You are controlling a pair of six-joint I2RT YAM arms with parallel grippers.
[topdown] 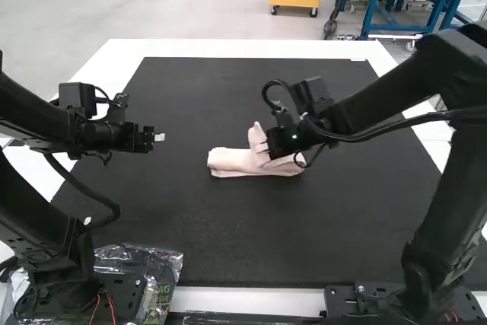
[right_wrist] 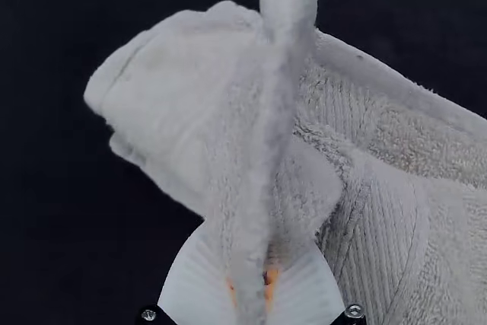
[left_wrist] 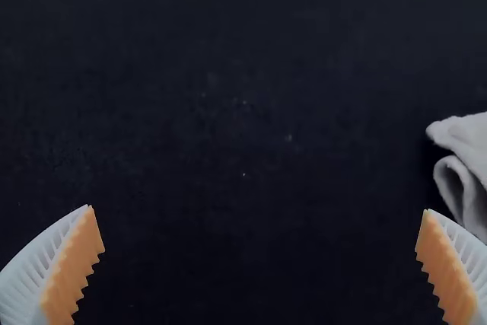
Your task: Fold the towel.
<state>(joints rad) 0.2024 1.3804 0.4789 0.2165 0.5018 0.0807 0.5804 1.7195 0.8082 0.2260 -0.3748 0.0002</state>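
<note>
Towel (topdown: 232, 162) is on the black mat (topdown: 228, 234), around mid-width and a bit toward the far side. It lies as a compact folded strip running left to right, with one part pulled up into a peak just left of the right gripper (topdown: 283, 142). Right gripper's jaws are closed on the towel: right wrist view has a raised ridge of cloth pinched between the white ribbed fingers, bits of orange pad visible at the grip. Rest of the towel hangs or lies in layers on both sides of that ridge, smooth on one side, ribbed and looped terry on the other; can't tell how many layers. Left gripper (topdown: 159, 137) is over the left part of the mat, left of the towel and apart from it. Its jaws are spread wide with nothing between them, orange pads (left_wrist: 72, 270) facing each other across bare mat. Left wrist view also catches the towel's end, a corner lying over a rounded, looped fold. Mat sits on the white counter (topdown: 300, 300). Clear plastic bag (topdown: 163, 260) with dark contents is at the near left, by the left arm's base (topdown: 125, 294).
</note>
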